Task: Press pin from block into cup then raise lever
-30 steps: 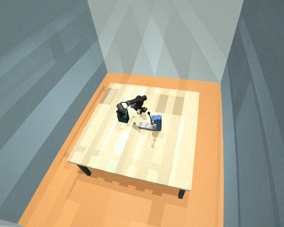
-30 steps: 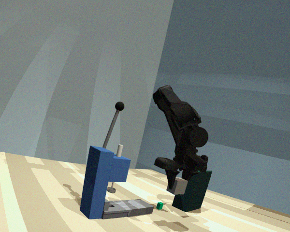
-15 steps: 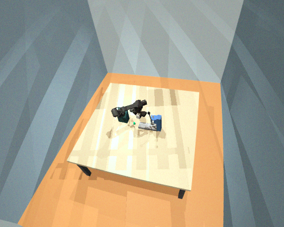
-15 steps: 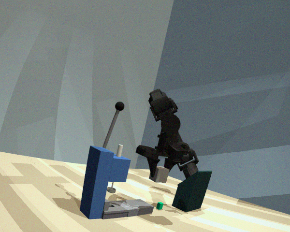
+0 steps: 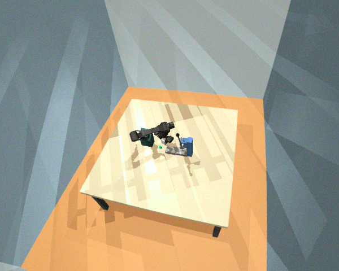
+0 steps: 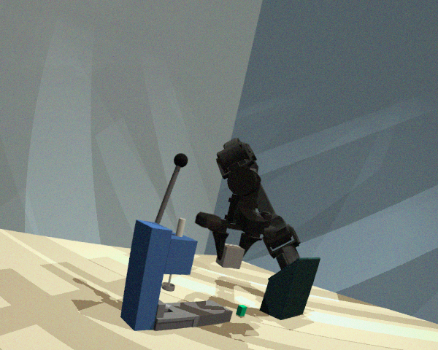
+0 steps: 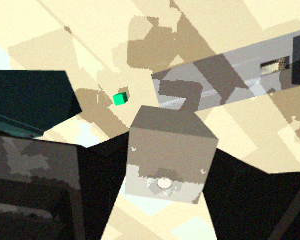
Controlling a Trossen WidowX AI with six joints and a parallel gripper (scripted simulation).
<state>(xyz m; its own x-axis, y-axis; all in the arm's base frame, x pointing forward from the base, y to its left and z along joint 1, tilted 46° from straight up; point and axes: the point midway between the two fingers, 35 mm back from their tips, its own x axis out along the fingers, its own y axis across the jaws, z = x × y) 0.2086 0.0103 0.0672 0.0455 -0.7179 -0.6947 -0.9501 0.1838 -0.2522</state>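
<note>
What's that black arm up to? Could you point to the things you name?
The arm's gripper (image 6: 231, 250) (image 7: 164, 139) has a grey block (image 6: 232, 256) (image 7: 172, 155) pinched between its fingers, held up off the table (image 5: 164, 198) (image 6: 41, 324). The block isn't on the press (image 5: 189, 147) (image 6: 145, 275) yet. The lever (image 5: 179, 140) (image 6: 168, 195) stands raised, and a small green cube (image 5: 160, 147) (image 6: 241, 310) (image 7: 120, 98) sits near the bed (image 5: 172, 150) (image 6: 212, 318) (image 7: 215, 75).
</note>
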